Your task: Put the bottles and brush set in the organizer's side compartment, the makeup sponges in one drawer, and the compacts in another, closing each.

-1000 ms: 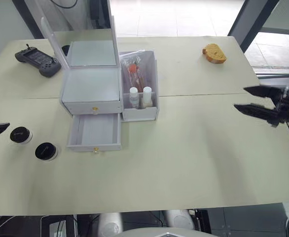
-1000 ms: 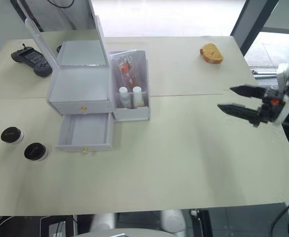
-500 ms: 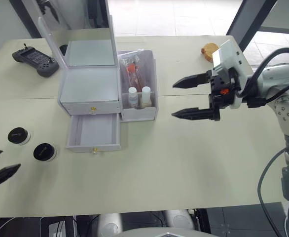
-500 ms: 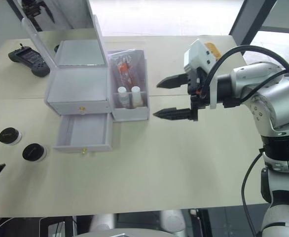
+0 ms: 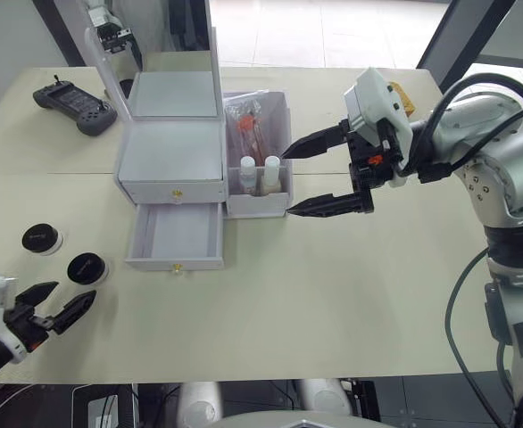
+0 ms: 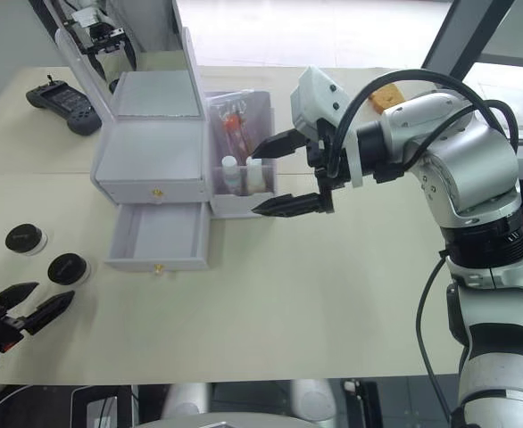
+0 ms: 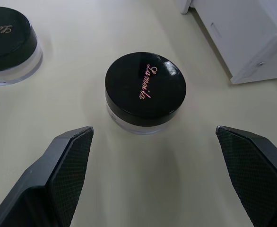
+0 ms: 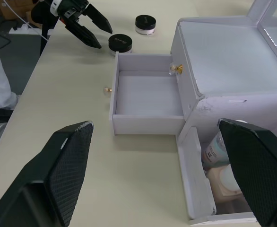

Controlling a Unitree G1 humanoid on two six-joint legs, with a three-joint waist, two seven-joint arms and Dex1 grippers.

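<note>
Standing at centre left of the frame, the organizer (image 5: 172, 152) has its mirror lid raised, its upper drawer shut and its lower drawer (image 5: 175, 237) pulled out and bare inside. One side compartment (image 5: 260, 156) on its right holds two bottles (image 5: 259, 175) upright at the front and one brush set (image 5: 248, 129) behind them. Two compacts (image 5: 64, 254) sit on the worktop (image 5: 333, 294) at lower left, apart from each other and from the drawer. The left pincer (image 5: 58, 306) hovers just below the nearer compact (image 7: 145, 93), fingers spread wide with nothing between them. The right pincer (image 5: 286, 183) is wide too, empty, its fingertips just beside the side compartment's right wall. One black controller (image 5: 74, 98) lies at upper left, one orange lump (image 6: 385, 95) at upper right.
</note>
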